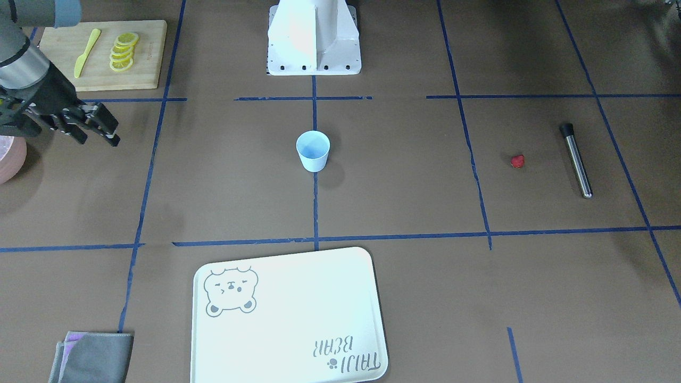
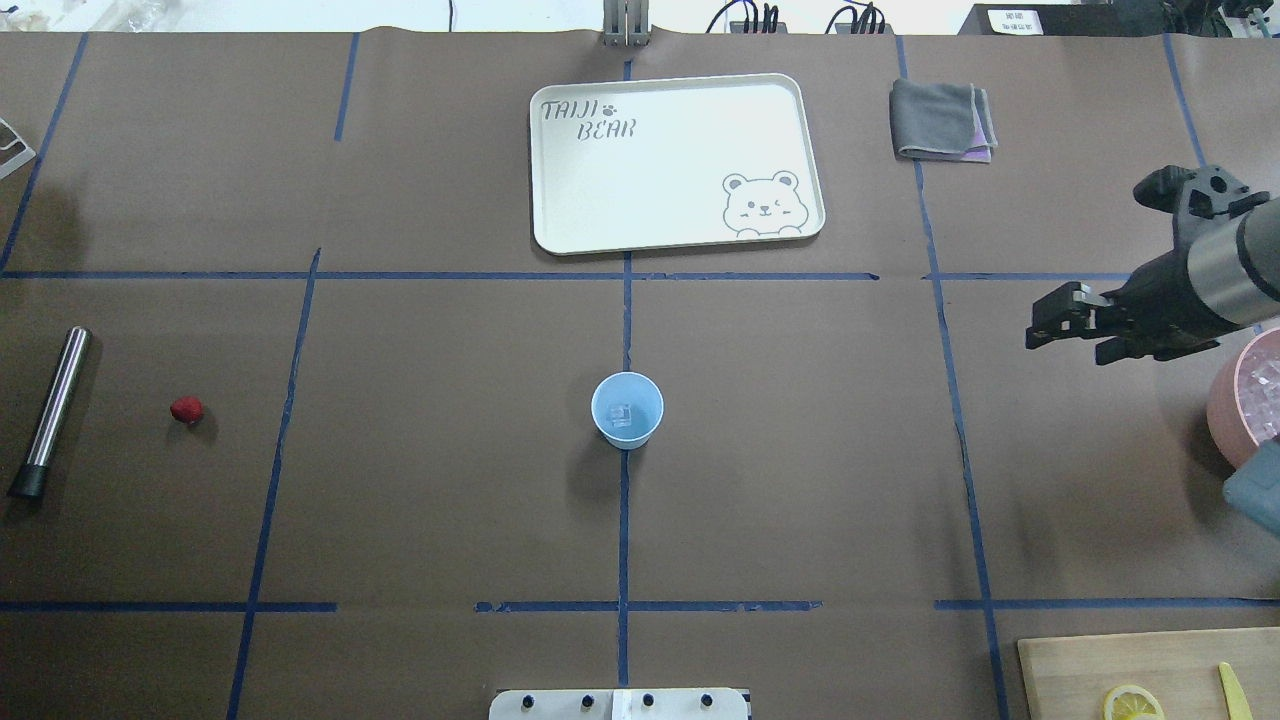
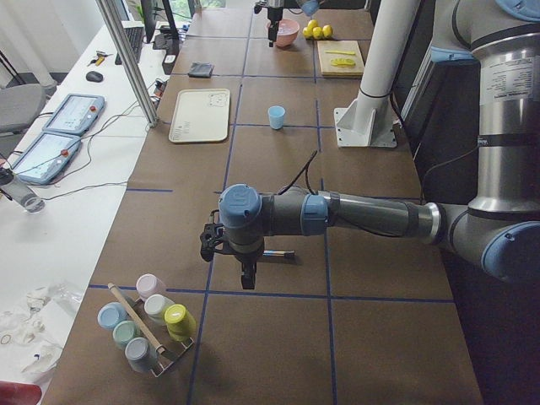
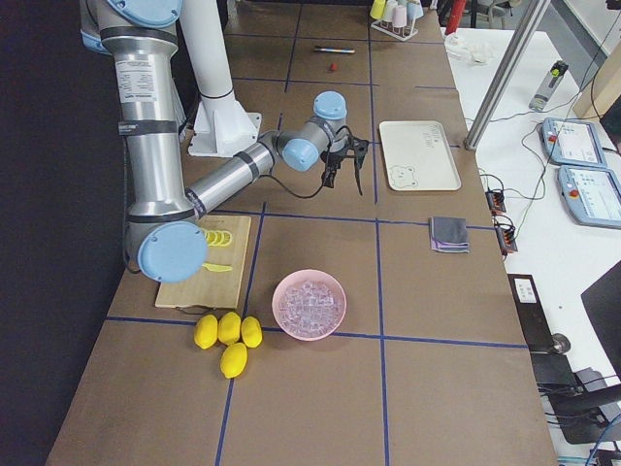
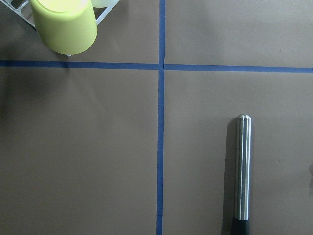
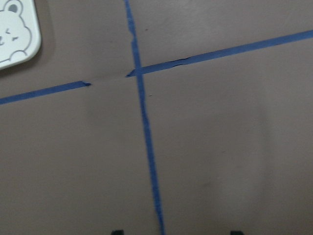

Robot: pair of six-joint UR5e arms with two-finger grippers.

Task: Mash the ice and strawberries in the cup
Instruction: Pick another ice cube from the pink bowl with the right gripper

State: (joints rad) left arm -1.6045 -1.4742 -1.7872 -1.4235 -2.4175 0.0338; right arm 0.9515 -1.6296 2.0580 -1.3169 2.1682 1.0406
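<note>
The pale blue cup [image 2: 627,410] stands upright at the table's centre, with a clear lump of ice [image 2: 622,415] showing inside it. One red strawberry [image 2: 186,409] lies far off on the left side, near a steel muddler [image 2: 52,408]. My right gripper [image 2: 1060,318] hovers open and empty over the right side, well clear of the cup and beside a pink bowl of ice [image 4: 309,303]. My left gripper [image 3: 245,274] hangs over the muddler [image 5: 242,166]; I cannot tell whether it is open or shut.
A white bear tray [image 2: 680,160] and a folded grey cloth [image 2: 940,120] lie at the far edge. A wooden board [image 1: 149,53] carries lemon slices [image 1: 123,52] and a yellow knife [image 1: 86,52]. Whole lemons [image 4: 225,335] and a rack of coloured cups [image 3: 148,325] sit at the table's ends.
</note>
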